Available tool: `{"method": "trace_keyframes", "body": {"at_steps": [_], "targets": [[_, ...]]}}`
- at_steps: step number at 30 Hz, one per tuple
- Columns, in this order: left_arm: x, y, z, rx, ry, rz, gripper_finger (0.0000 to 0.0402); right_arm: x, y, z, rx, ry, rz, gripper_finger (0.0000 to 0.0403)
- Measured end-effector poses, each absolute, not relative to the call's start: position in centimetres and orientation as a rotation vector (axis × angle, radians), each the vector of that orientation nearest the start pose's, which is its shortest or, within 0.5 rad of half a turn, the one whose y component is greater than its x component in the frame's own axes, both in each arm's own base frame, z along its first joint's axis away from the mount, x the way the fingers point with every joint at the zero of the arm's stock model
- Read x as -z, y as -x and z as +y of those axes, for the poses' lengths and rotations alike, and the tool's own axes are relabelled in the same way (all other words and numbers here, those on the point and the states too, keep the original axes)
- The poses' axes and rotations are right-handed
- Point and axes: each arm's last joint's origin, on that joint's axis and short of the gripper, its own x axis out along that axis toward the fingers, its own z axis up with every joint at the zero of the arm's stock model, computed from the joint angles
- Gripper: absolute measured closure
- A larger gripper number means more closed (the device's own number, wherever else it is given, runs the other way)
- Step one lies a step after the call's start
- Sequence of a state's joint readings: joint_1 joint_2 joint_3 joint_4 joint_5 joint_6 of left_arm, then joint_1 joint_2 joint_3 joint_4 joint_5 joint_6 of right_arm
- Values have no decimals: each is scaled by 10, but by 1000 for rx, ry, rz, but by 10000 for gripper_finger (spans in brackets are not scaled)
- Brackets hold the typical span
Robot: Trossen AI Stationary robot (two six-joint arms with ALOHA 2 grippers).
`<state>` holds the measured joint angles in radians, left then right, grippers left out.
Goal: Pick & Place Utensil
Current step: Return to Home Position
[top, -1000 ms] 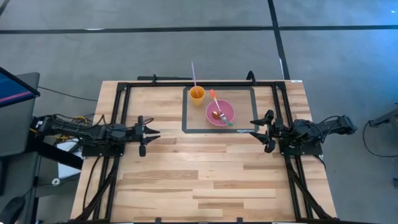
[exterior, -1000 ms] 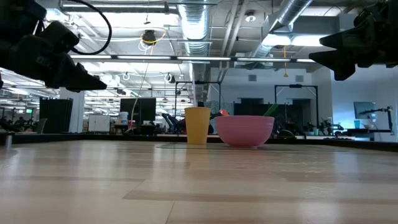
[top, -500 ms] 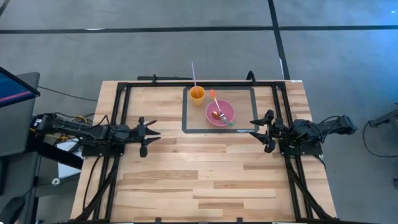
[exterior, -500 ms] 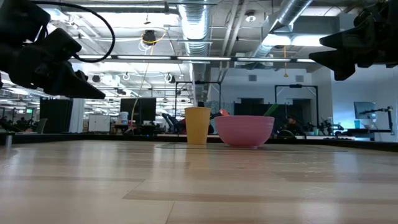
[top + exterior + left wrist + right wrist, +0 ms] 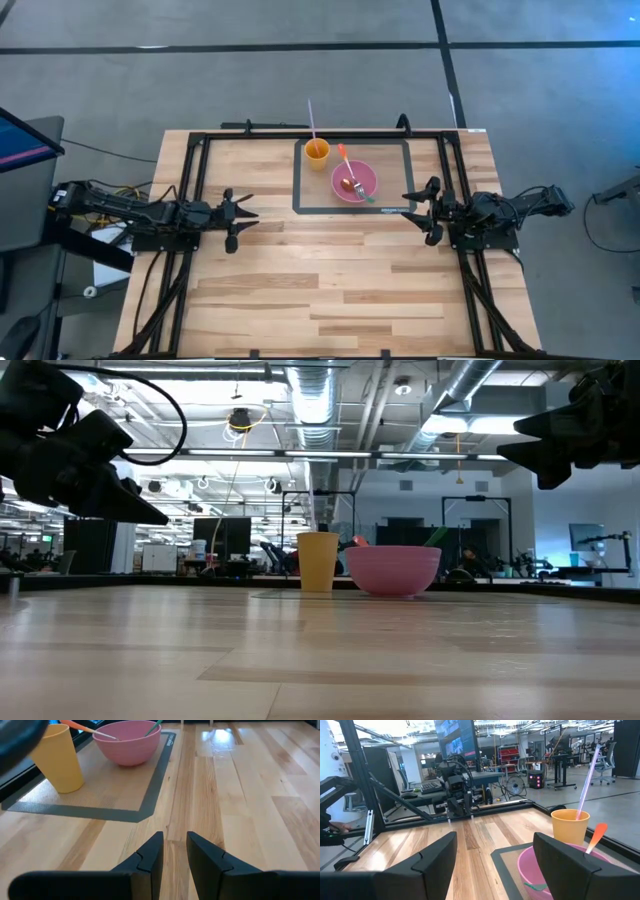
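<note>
A pink bowl (image 5: 354,181) stands on a dark-edged mat (image 5: 300,190) at the table's far middle. An orange-handled fork and a green-handled spoon (image 5: 364,197) lie in the bowl with their handles leaning on its rim. Left of the bowl, a yellow cup (image 5: 317,151) holds a purple straw-like stick (image 5: 311,115). My left gripper (image 5: 245,213) hovers over the table's left half, with only a narrow gap between its fingers (image 5: 175,840). My right gripper (image 5: 408,203) hovers just right of the mat, partly open (image 5: 495,837), facing the bowl (image 5: 540,865) and the cup (image 5: 570,826).
A black frame runs along the table's far edge (image 5: 330,131) and down both sides under the arms. Bare wood (image 5: 330,280) fills the near half of the table. In the low view the bowl (image 5: 392,568) and the cup (image 5: 318,560) stand side by side.
My left gripper has dipped a little lower. The right arm, bowl, cup and utensils have stayed where they were.
</note>
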<state>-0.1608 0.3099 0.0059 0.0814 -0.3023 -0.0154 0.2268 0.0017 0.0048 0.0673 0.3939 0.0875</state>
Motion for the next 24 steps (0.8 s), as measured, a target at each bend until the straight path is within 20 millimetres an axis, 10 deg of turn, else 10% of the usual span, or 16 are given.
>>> {"method": "trace_keyframes", "body": {"at_steps": [24], "targets": [[-163, -115, -6, -207, -58, 183, 315, -171, -95, 11, 164, -109, -75, 148]]}}
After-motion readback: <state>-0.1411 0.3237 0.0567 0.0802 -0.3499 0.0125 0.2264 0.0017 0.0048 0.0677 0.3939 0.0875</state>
